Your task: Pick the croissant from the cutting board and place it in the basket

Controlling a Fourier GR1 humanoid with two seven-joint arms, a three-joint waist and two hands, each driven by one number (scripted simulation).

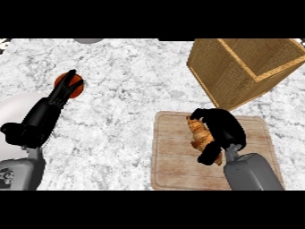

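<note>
I have my right hand [222, 129] down over the croissant [198, 134], which lies on the cutting board [181, 170] at about five o'clock on the desk [128, 80]. The fingers [211, 156] are curled round the pastry, thumb at one end and fingertips at the other, so I read this as the grasp being set before any lift. The palm covers most of the croissant; only its left flank shows, and I cannot tell whether it is off the board yet. The basket [234, 76] stands at one o'clock, just beyond the board and tilted, its open mouth facing up and to the right, so the carry is short. My left hand [46, 116] lies out at nine o'clock, fingers straight, tips over an orange-red round thing [75, 87] I cannot identify. A yellow sliver at the right edge is cut off.
</note>
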